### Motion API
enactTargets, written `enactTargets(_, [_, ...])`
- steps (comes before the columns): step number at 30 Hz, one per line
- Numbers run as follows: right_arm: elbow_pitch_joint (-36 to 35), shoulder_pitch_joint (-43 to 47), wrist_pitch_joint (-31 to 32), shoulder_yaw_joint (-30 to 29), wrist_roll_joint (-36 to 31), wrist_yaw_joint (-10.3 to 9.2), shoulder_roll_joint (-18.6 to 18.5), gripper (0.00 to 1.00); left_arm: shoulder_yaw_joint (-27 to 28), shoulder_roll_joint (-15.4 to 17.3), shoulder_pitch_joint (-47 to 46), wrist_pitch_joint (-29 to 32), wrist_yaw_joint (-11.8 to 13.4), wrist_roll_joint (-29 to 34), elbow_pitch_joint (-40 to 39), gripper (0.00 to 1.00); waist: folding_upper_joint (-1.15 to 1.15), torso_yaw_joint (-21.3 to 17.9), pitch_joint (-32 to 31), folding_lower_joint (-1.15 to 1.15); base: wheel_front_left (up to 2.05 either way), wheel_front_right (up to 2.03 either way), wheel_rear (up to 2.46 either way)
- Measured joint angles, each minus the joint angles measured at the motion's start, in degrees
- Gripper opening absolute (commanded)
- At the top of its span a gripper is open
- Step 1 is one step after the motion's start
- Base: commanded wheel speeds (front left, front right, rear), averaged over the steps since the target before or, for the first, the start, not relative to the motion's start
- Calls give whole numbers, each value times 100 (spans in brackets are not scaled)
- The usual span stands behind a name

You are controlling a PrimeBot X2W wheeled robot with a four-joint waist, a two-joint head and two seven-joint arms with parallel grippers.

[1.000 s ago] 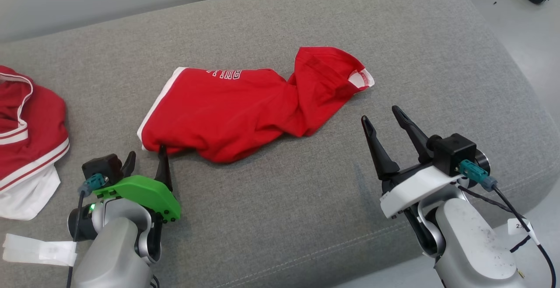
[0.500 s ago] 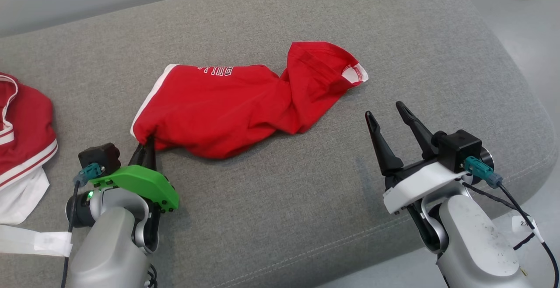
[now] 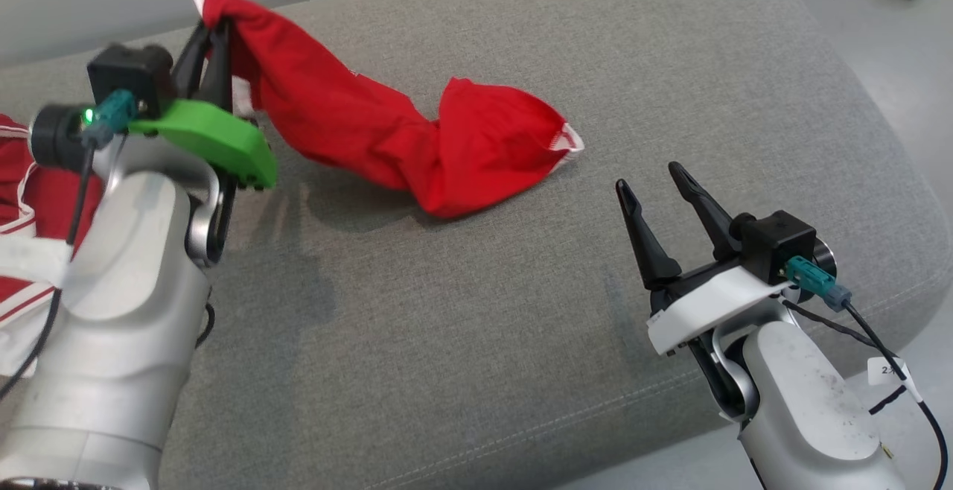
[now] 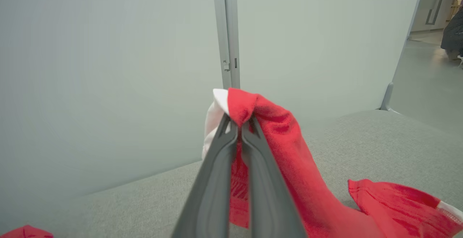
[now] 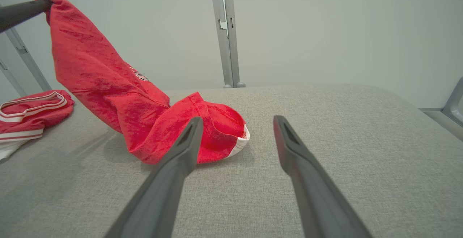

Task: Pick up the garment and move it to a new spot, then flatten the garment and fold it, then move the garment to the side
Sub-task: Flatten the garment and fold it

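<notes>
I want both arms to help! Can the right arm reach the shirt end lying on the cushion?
Probably yes. The right tool is open and points toward the low end of the red shirt, with only grey cushion between them.

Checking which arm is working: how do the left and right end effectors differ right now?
The left end effector is shut on the red garment; the right end effector is open and empty. The left has a green mount, the right a white mount. Both have dark fingers.
</notes>
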Motion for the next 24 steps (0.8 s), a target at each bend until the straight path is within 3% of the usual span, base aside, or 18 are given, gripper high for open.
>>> enactTargets(5, [3,-73,0,57,3,2,14,100,-241,35,-965,-16,-34,570,-723,0,0,-110,-60,0,0,0,0])
enactTargets(10, [5,-19,0,-105,22,-7,13,100,-1072,-378,-1272,-67,-495,1100,-1313,0,0,-181,-111,0,0,0,0])
enactTargets(12, [5,20,0,-191,49,-11,12,100,-1505,-600,-937,-68,-727,1127,-1222,0,0,-159,-110,0,0,0,0])
enactTargets(16, [8,107,0,-260,55,-14,15,100,-2079,-594,564,-55,-779,1034,-503,0,0,-74,-107,0,0,0,0])
enactTargets(20, [5,113,0,-265,55,-13,16,100,-2085,-458,1739,-41,-768,769,-141,0,0,41,-102,0,0,0,0])
enactTargets(24, [8,123,0,-294,55,-9,22,100,-1880,-468,1958,-42,-678,665,-277,0,0,187,-114,0,0,0,0])
